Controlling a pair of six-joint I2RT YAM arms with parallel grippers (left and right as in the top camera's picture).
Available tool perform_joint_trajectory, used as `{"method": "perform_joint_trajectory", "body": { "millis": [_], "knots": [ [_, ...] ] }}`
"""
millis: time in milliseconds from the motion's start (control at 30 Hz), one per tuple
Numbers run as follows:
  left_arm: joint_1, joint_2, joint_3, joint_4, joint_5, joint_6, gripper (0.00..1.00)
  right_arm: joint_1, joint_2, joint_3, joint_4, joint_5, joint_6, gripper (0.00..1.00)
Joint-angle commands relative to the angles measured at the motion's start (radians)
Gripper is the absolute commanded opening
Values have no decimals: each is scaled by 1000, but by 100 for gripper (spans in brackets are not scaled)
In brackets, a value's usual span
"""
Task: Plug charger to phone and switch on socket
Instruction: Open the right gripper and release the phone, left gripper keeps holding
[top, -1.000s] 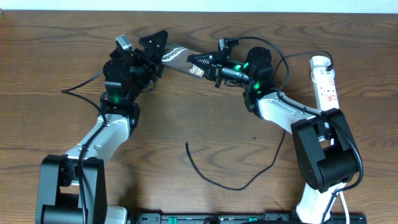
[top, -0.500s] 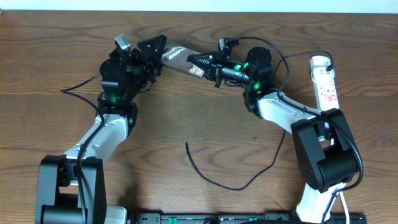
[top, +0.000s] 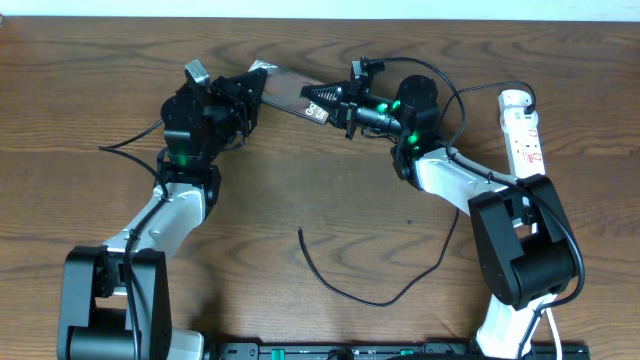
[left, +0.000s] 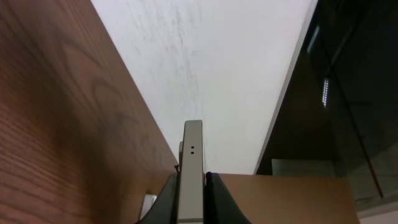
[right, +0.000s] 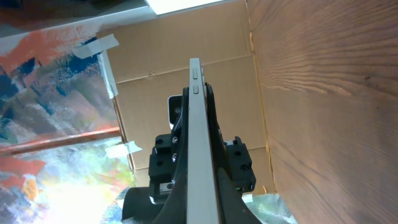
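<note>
— Two hands on one phone (top: 285, 88)? Why both?

— Each grips an end. The left hand (top: 250, 90) is clamped on the outer end, and the right hand (top: 320, 103) is pinched on the end nearer the middle. In the left wrist view the slab's thin edge stands squeezed between the two fingers (left: 163, 198). The right wrist view shows the same, jaws tight on either face.

— So where does it sit?

— At the back of the tabletop (top: 80, 90), spanning the gap between the two wrists. It looks lifted and tilted rather than lying flat, though I can't say for certain that it clears the wood.

— And the charger (top: 350, 292)?

— Loose on the tabletop, well apart from both hands. It curves across the near middle, with its plug tip (top: 300, 231) pointing back toward the phone. Nothing touches it.

— Then a doubled grip seems wasteful.

— My guess is a handover or a re-seat. One hand steadies the slab so the other can let go and fetch the cable. Plugging in needs the phone braced, its port exposed, and one hand free.

— Which end has the port?

— I can't tell from these views.

— The socket (top: 524, 130)?

— Far right, beside the right arm's base, with no hand near it. Its switch is too small to read as on or off. I'd judge the task barely begun.
</note>
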Motion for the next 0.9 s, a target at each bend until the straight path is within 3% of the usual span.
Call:
{"method": "perform_joint_trajectory", "body": {
  "millis": [0, 33, 100, 267, 300, 567, 867],
  "knots": [
    [0, -6, 3, 21, 13, 29, 7, 6, -8, 14, -5, 5, -9, 1],
    [0, -6, 3, 21, 13, 29, 7, 6, -8, 14, -5, 5, -10, 1],
    [0, -6, 3, 21, 12, 29, 7, 6, -8, 14, -4, 7, -11, 11],
    [0, -6, 3, 21, 8, 30, 7, 6, -8, 14, -4, 7, -43, 95],
    [0, -6, 3, 20, 5, 30, 7, 5, -8, 14, -3, 7, -44, 99],
    [41, -6, 3, 20, 30, 30, 7, -2, -8, 14, 48, 3, -155, 99],
    [272, -7, 3, 79, 337, -18, 7, -72, -8, 21, -22, -39, -389, 99]
  ]
}}
